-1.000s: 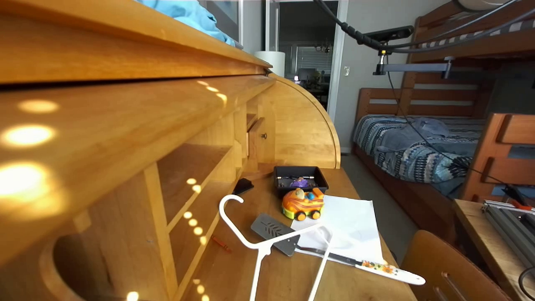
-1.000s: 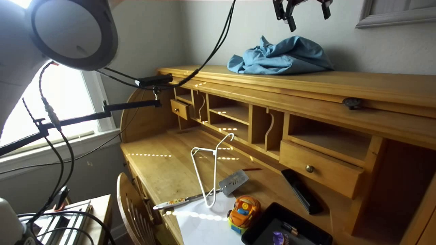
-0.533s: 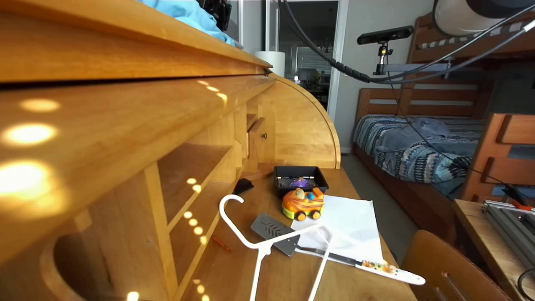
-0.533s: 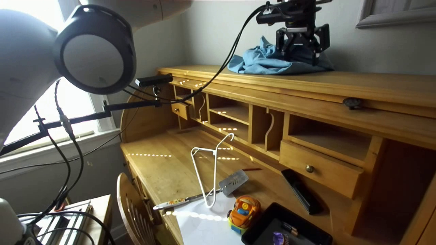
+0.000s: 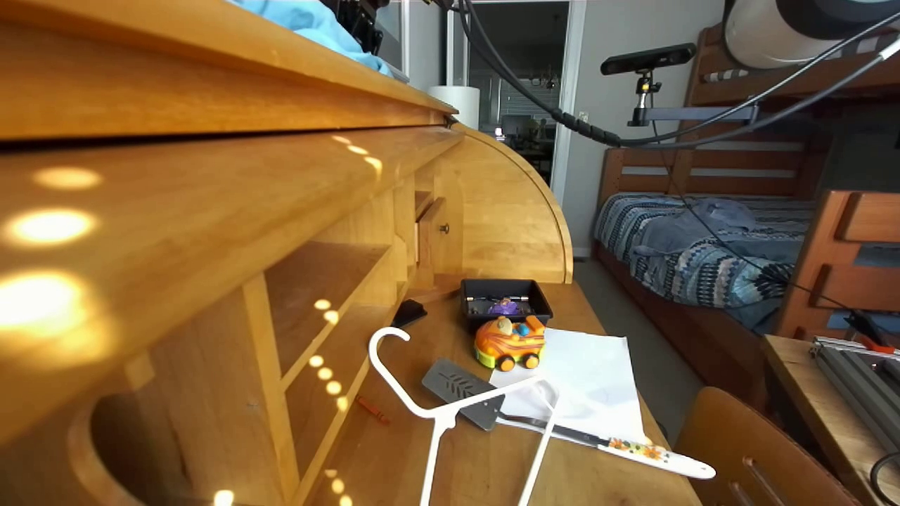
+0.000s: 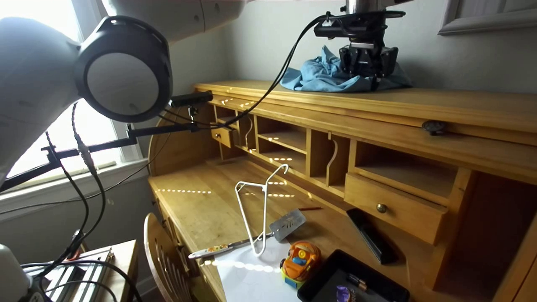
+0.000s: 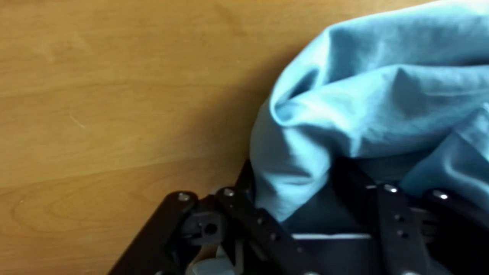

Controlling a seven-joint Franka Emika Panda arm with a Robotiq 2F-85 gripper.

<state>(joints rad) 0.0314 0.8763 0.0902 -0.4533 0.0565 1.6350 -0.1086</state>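
The crumpled blue cloth [image 7: 382, 103] lies on top of the roll-top desk [image 6: 465, 97], its long axis roughly along the top's front edge. One folded end points in between the fingers of the gripper [image 7: 293, 172]; they stand apart on either side of it, and whether they clench it cannot be told. Near the end edge of the desktop [image 6: 201, 209], a black tray [image 6: 329, 279] holds a purple wrapper [image 6: 344, 293] and a small copper-ended cylinder [image 6: 359, 283], an orange toy car [image 6: 301, 261] just beside.
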